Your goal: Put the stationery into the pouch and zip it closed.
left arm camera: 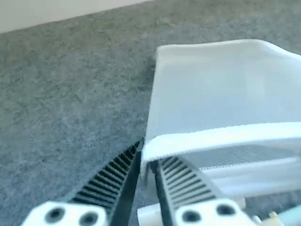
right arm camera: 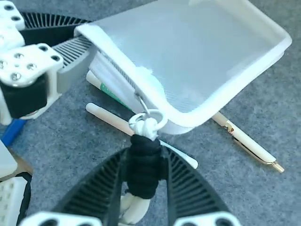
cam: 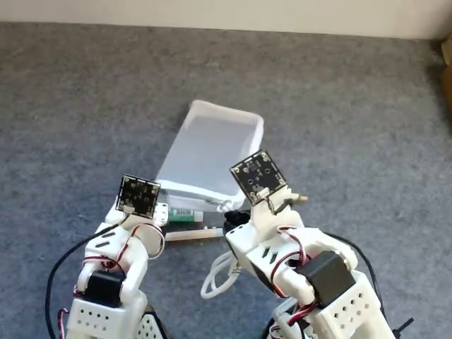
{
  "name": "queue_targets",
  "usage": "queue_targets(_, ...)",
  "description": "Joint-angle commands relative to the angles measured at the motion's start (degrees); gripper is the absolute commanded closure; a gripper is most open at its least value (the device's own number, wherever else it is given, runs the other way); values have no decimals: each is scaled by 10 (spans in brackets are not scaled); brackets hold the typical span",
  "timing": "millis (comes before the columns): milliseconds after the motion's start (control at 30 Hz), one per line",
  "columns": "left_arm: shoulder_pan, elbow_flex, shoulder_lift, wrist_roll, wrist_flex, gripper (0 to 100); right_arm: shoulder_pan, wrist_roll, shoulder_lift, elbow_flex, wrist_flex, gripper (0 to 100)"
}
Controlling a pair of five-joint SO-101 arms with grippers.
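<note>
The white mesh pouch [cam: 212, 145] lies flat on the grey carpet [cam: 353, 92], its mouth toward the two arms. The left tool [left arm camera: 146, 153] is clamped on one corner of the mouth's rim, its ribbed fingers [left arm camera: 181, 176] nearly together with the fabric between them. The right tool [right arm camera: 145, 153] is clamped on the black-and-white cord [right arm camera: 143, 165] tied to the zipper's ring [right arm camera: 148, 120], just in front of the mouth. A cream pen [right arm camera: 244, 141] pokes out from under the pouch's near corner, lying on the carpet. A white pen [right arm camera: 110, 117] lies crosswise before the mouth, passing under the cord. A green-and-white stick [right arm camera: 107, 90] sits at the mouth; whether inside or beneath the pouch I cannot tell.
</note>
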Motion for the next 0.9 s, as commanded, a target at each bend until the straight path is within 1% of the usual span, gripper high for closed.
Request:
queue_targets(0, 13, -82, 4, -9, 57, 993, 0, -8, -15, -44, 4, 864)
queue_targets(100, 12, -115, 7, -7, 91, 993, 0, -8, -15, -44, 5, 813)
queue_targets(333, 10, -169, 7, -6, 144, 993, 74, -8, -15, -48, 5, 813)
queue_targets(433, -15, -203, 7, -4, 164, 993, 95, -8, -14, -48, 5, 813)
queue_targets(567, -57, -234, 7, 18, 168, 993, 101, -8, -12, -44, 4, 814)
queue_targets(767, -60, -240, 8, 18, 171, 993, 104, -8, -11, -38, 4, 814)
queue_targets(867, -60, -257, 8, 18, 191, 992, 137, -8, -11, -16, -7, 814)
